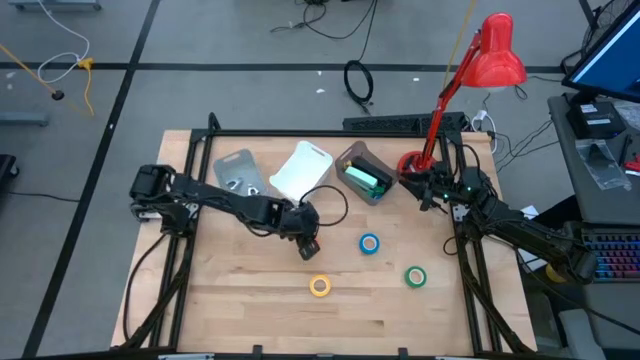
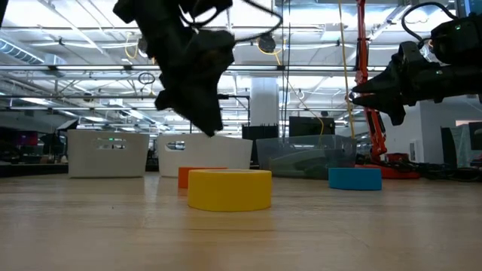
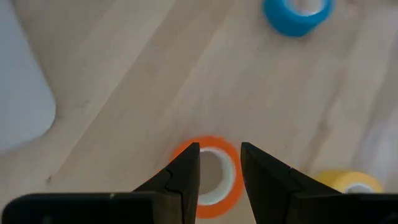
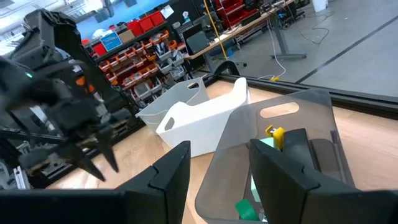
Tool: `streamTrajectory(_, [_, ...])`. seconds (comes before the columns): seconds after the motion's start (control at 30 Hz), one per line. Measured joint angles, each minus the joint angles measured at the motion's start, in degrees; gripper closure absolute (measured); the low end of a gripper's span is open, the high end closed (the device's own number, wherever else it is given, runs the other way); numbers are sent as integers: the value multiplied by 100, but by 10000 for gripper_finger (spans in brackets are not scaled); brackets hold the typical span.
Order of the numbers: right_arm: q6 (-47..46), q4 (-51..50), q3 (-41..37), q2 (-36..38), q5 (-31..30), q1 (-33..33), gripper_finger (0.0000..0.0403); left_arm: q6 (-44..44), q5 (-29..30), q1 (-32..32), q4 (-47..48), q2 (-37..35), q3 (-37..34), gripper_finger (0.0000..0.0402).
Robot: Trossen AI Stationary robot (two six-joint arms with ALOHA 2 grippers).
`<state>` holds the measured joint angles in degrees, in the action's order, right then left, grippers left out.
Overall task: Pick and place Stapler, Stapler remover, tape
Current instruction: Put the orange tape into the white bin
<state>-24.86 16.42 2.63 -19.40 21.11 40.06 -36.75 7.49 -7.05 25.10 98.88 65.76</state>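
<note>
Hiding orange tape (image 3: 214, 177), left gripper (image 3: 219, 165) hovers.

Three bins (image 1: 301, 170) in a row behind four tape rolls (image 1: 369, 243) on the table (image 1: 240, 300)

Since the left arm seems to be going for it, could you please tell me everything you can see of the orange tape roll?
The orange tape roll is a small ring with a pale centre, lying flat on the wooden table. The left gripper hovers above it, jaws open and framing its centre without gripping. In the low view it peeks out behind the yellow roll, apart from it. Nothing but the table seems to touch it.
</note>
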Motion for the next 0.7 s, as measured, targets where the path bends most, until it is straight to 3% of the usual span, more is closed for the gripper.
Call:
streamTrajectory(0.23, [1,-1,0,-2,1,0,248,-1184,-649,310,370,130,-4,282])
streamTrajectory(0.5, [2,1,0,-2,1,1,248,-2627,-902,482,401,222,4,282])
streamTrajectory(0.7, [2,1,0,-2,1,-1,248,-3316,-807,470,1169,232,0,282])
